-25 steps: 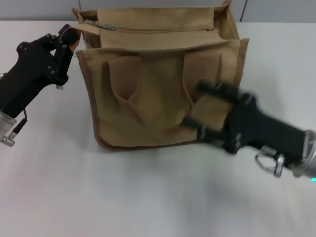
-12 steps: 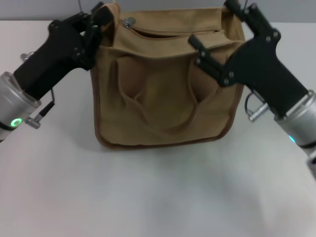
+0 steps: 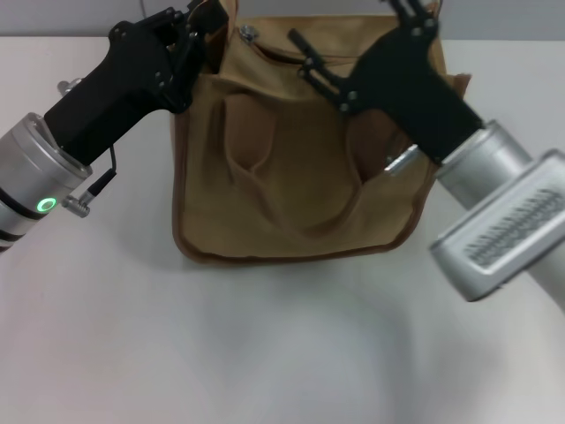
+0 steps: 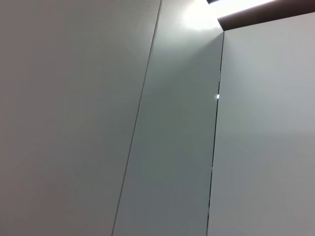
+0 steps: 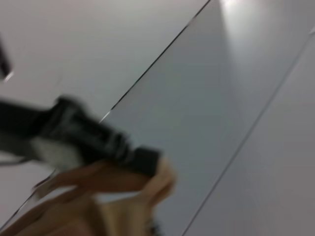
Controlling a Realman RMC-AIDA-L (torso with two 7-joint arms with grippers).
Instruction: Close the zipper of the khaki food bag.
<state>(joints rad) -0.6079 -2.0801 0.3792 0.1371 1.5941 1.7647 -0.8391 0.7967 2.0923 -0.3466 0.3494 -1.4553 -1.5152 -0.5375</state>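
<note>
Both arms have risen and closed in on the top of the khaki food bag (image 3: 291, 177) since a second ago, when the right arm hung low in front of the bag's lower right corner and the left sat off its upper left corner. Then the bag's open top panel faced the head camera, and it still does; the bag stands on the white table (image 3: 265, 353), its front with the looped handles facing the camera and its top edge near the frame's upper border.

At the bag's upper right, the right gripper (image 3: 357, 53) reaches across the top edge, its dark fingers spread apart and gripping nothing visible. At the upper left corner, the left gripper (image 3: 199, 31) is clenched on the bag's corner fabric; the right wrist view shows that same black gripper (image 5: 98, 142) pinching tan cloth.

Part of the zipper's line shows, with the small silver pull near the top left corner, just beside the left gripper's fingers. It has shifted a little rightward along the top.
</note>
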